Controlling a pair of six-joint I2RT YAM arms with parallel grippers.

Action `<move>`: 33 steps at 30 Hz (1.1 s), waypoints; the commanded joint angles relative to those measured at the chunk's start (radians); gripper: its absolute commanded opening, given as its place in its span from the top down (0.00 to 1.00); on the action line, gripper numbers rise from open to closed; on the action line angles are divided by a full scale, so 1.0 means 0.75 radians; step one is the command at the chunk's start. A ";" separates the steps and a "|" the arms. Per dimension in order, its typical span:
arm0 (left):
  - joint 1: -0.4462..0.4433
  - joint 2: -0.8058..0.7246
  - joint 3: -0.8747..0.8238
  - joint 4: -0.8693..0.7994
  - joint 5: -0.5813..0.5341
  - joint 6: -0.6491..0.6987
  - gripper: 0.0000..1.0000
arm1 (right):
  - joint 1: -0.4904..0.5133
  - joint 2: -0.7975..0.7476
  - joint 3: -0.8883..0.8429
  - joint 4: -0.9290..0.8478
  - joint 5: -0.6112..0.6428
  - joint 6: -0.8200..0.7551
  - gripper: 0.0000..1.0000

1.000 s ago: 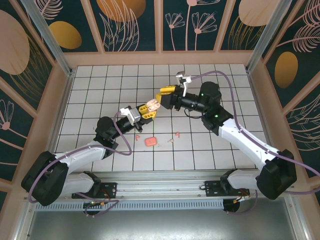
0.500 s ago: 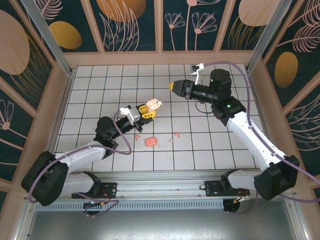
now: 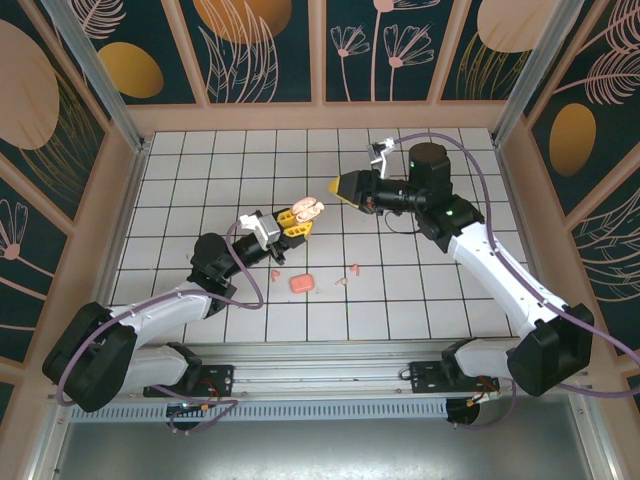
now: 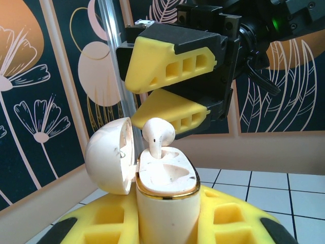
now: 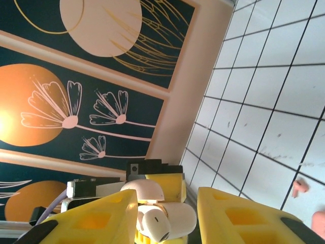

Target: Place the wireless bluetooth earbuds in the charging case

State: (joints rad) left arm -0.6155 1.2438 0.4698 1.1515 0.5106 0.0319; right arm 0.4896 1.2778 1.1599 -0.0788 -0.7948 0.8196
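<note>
Nearest the arm bases, on the white gridded table, lies a coral-pink rounded box. Tiny pink-peach pieces are scattered on the tiles just beside it, one to its left and two to its right. They are too small to make out in detail.

Just beyond them, the left gripper has its yellow fingers pressed tight on the lower body of the charging case. The case is a glossy cream-white capsule with a thin gold band around its mouth. Its domed lid is swung open to the left, seen from the left wrist. One earbud stands in the case with its stem down in the farther well and its rounded white head above the rim. The nearer well shows its bare hollow.

Farther still, the right gripper faces the case, near it but apart from it. Its yellow fingers are slightly spread, with a narrow gap between them, and grip nothing. From the right wrist, the open case and the earbud appear between its fingertips.
</note>
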 commanded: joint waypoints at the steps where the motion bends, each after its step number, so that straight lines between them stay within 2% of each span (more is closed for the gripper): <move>1: -0.006 -0.022 0.036 0.038 -0.018 -0.024 0.87 | 0.018 0.012 -0.004 0.054 -0.048 0.020 0.66; 12: -0.005 -0.024 0.051 0.030 -0.028 -0.019 0.87 | 0.044 0.006 -0.035 0.083 -0.064 0.034 0.75; 33: -0.005 -0.004 0.067 0.018 -0.077 -0.009 0.87 | 0.069 0.008 -0.051 0.138 -0.099 0.040 0.85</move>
State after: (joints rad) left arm -0.6155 1.2438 0.4847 1.1477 0.4759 0.0319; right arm 0.5323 1.2842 1.1419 -0.0280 -0.8406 0.8448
